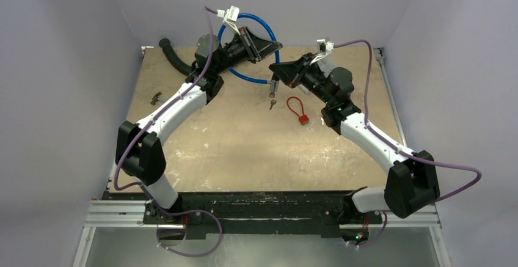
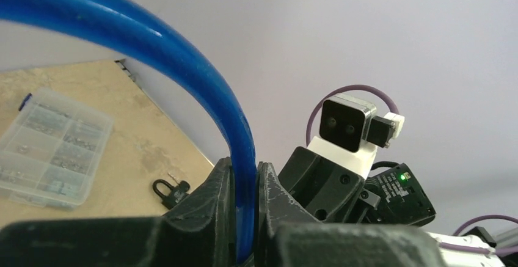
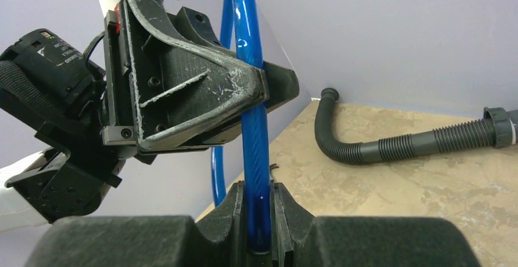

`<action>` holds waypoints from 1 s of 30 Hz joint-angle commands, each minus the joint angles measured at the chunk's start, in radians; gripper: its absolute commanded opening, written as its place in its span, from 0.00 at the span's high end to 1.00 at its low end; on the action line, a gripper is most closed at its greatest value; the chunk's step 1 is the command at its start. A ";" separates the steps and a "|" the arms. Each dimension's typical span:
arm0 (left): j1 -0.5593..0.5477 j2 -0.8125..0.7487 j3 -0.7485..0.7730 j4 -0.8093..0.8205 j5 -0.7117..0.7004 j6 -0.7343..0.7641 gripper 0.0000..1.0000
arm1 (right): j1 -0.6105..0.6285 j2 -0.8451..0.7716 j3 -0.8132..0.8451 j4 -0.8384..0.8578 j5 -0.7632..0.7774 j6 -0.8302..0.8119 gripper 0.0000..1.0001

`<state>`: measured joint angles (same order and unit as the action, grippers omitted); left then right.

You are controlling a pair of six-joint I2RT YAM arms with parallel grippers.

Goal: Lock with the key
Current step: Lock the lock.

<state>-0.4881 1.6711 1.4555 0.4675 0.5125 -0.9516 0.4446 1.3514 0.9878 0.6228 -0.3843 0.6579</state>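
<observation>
A thick blue cable lock [image 1: 256,22] is held up in a loop over the back of the table. My left gripper [image 1: 261,46] is shut on the cable [image 2: 153,41], which runs between its fingers [image 2: 221,181]. My right gripper [image 1: 280,71] is shut on the same cable [image 3: 253,138] close to its metal end [image 1: 273,86]. The left gripper [image 3: 264,90] shows just above in the right wrist view. A tiny silvery key [image 1: 272,103] is below that metal end; I cannot tell whether it hangs or lies on the table.
A thin red cable lock [image 1: 298,111] lies right of the key. A black ribbed hose [image 1: 174,59] curves along the back left. A small hammer lies at the left edge. A clear compartment box [image 2: 52,148] and a black padlock [image 2: 171,190] sit on the table.
</observation>
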 commanded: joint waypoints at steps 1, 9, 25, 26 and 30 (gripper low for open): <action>-0.002 -0.006 0.033 0.067 -0.013 -0.020 1.00 | 0.004 -0.001 0.069 0.116 -0.057 0.020 0.93; 0.017 -0.002 0.138 -0.011 -0.052 -0.098 1.00 | -0.058 -0.020 0.058 0.076 -0.158 0.080 0.37; 0.039 -0.034 0.150 -0.018 -0.050 -0.130 1.00 | -0.121 -0.191 -0.114 -0.076 -0.334 -0.121 0.49; 0.039 -0.036 0.152 -0.021 -0.048 -0.134 1.00 | -0.121 -0.192 -0.124 -0.079 -0.331 -0.129 0.51; 0.039 -0.044 0.154 -0.026 -0.039 -0.138 1.00 | -0.122 -0.184 -0.145 -0.085 -0.310 -0.162 0.54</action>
<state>-0.4557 1.6848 1.5467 0.3908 0.4706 -1.0595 0.3241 1.1728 0.8635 0.5568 -0.6861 0.5701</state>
